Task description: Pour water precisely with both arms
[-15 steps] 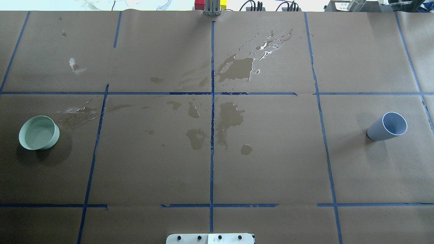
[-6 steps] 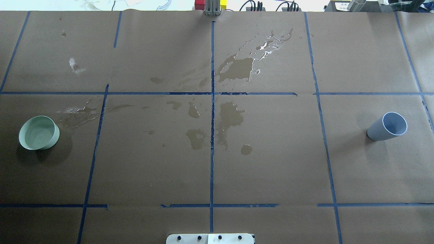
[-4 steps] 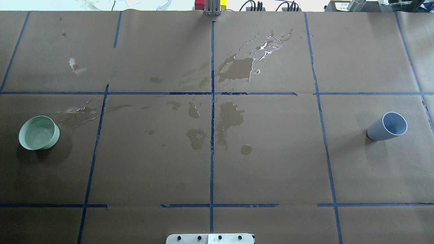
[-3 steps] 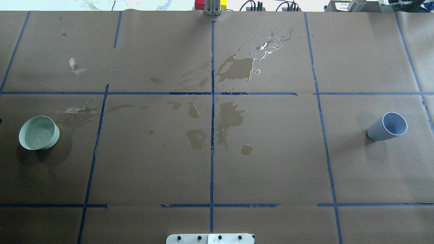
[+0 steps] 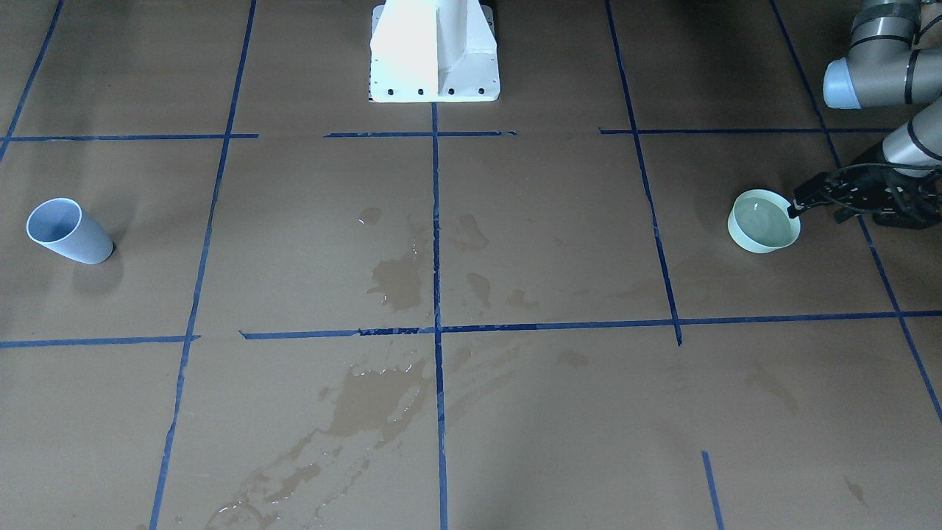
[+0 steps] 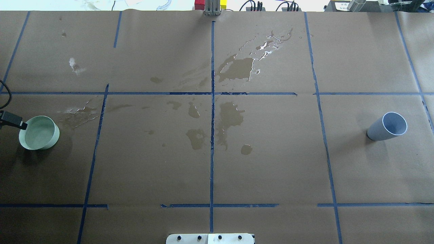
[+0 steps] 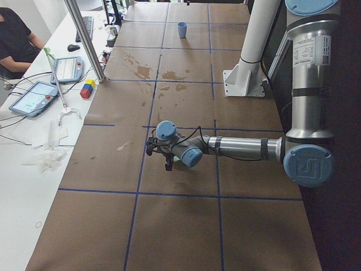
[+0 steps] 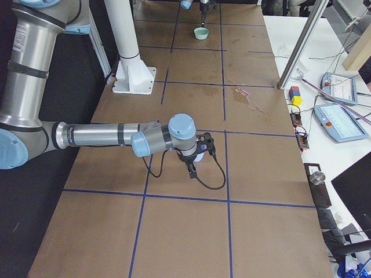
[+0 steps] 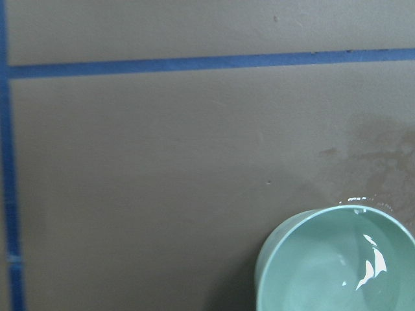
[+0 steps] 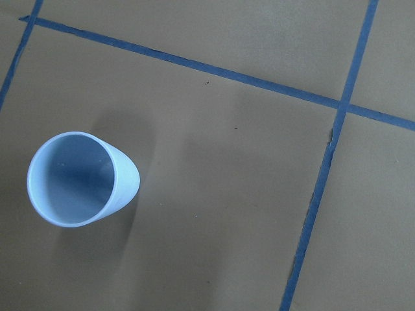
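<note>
A pale green bowl (image 6: pixel 40 133) stands at the table's left end and holds the water (image 9: pixel 343 269), clear with bright glints. My left gripper (image 5: pixel 813 207) hovers low at the bowl's outer side and looks open. One black finger (image 6: pixel 14 121) reaches the bowl's rim; I cannot tell if it touches. A blue-grey cup (image 6: pixel 388 126) stands upright at the right end, empty inside (image 10: pixel 71 178). My right gripper (image 8: pixel 196 157) hangs high up, off to the side of that cup. It is open.
Darker wet stains (image 6: pixel 234 69) spread over the brown paper around the centre cross of blue tape (image 6: pixel 212 135). The white pedestal (image 5: pixel 434 51) stands at the robot's side. A person (image 7: pixel 17 39) sits at a side table with tablets (image 7: pixel 34 97).
My left gripper has come in from the left edge of the overhead view, and its finger now reaches the green bowl's rim. The bowl and the cup have not moved.
</note>
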Controlling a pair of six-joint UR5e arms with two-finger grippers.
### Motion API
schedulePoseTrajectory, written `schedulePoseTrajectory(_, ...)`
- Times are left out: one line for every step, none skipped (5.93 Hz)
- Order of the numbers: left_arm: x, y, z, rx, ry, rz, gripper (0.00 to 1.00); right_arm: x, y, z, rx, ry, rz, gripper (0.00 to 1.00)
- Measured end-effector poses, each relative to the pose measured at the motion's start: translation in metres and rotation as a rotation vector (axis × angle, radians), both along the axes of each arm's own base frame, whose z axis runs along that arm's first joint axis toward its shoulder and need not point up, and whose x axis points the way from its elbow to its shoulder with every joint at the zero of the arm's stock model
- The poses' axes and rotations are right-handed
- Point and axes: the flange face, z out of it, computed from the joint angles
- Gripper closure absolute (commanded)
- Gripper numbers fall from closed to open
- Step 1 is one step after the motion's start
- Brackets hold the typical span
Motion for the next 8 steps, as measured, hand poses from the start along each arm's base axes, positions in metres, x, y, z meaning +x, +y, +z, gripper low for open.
schedulePoseTrajectory(0.008, 0.0, 0.002, -0.003, -0.004, 0.009, 0.45, 0.0, 0.0, 0.0, 0.0, 0.0, -0.001, 0.0)
schedulePoseTrajectory(0.012, -0.001, 0.004, -0.007, -0.007, 0.014, 0.53, 0.0, 0.0, 0.0, 0.0, 0.0, -0.001, 0.0)
schedulePoseTrajectory(0.015, -0.002, 0.008, -0.011, -0.01, 0.018, 0.63, 0.0, 0.0, 0.0, 0.0, 0.0, -0.001, 0.0)
schedulePoseTrajectory(0.016, -0.004, 0.01, -0.014, -0.012, 0.02, 0.8, 0.0, 0.0, 0.0, 0.0, 0.0, -0.001, 0.0)
schedulePoseTrajectory(0.017, -0.004, 0.011, -0.015, -0.013, 0.021, 0.92, -0.001, 0.0, 0.0, 0.001, 0.0, -0.002, 0.0)
schedulePoseTrajectory(0.017, -0.005, 0.011, -0.01, -0.01, 0.022, 0.98, -0.001, 0.0, -0.001, 0.002, 0.0, -0.002, 0.0)
schedulePoseTrajectory(0.019, -0.007, 0.008, -0.002, -0.005, 0.021, 1.0, -0.001, 0.0, -0.001, 0.002, 0.0, -0.002, 0.0)
schedulePoseTrajectory(0.021, -0.01, 0.002, 0.007, 0.003, 0.02, 1.0, -0.001, 0.0, -0.001, 0.001, 0.0, -0.003, 0.0)
